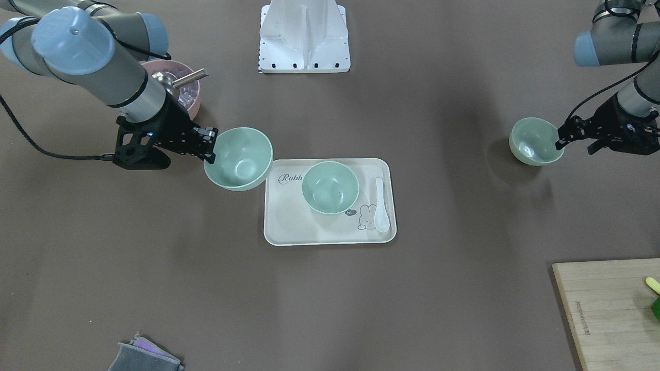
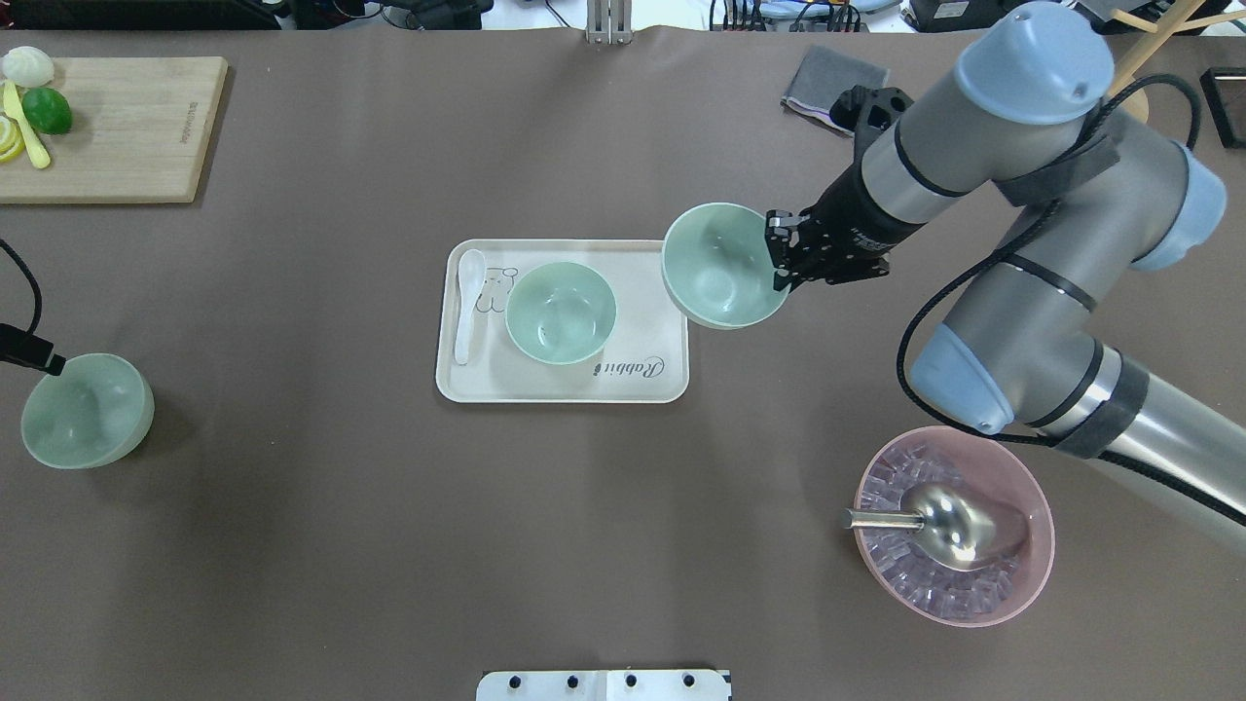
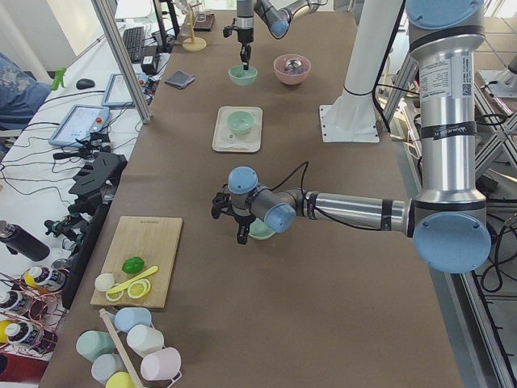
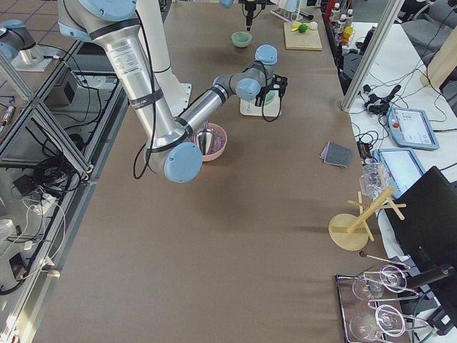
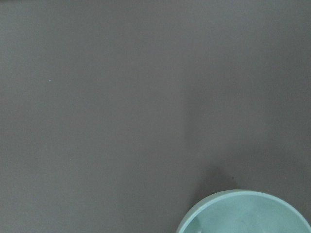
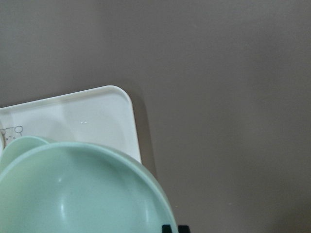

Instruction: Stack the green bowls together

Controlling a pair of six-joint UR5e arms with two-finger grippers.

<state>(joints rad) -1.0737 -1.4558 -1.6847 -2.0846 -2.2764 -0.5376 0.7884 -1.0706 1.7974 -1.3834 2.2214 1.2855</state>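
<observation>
Item 1: my right gripper [image 2: 779,261], pinched on the rim of the first green bowl [image 2: 722,265], which is held over the tray's [image 2: 545,385] corner.
Item 2: second green bowl [image 2: 561,313], upright on the tray, nothing nested in it.
Item 3: third green bowl [image 1: 533,140], well apart on the table. My left gripper [image 1: 562,143] is at its rim; whether it is clamped, I cannot tell.
Stacked: none. Outstanding, by my reckoning: both nestings.

The near arm [image 4: 214,91] is stretched from the left across the table. Its right gripper [image 4: 275,86] is seen at a white tray [image 4: 248,111], where a green bowl [image 4: 265,100] is partly hidden. A pink bowl [image 4: 220,145] with a scoop [image 4: 205,137] is set nearer. Far off, another green bowl [image 4: 241,39] lies below the left gripper [image 4: 249,25], with a cutting board [image 4: 308,37] to its right.
</observation>
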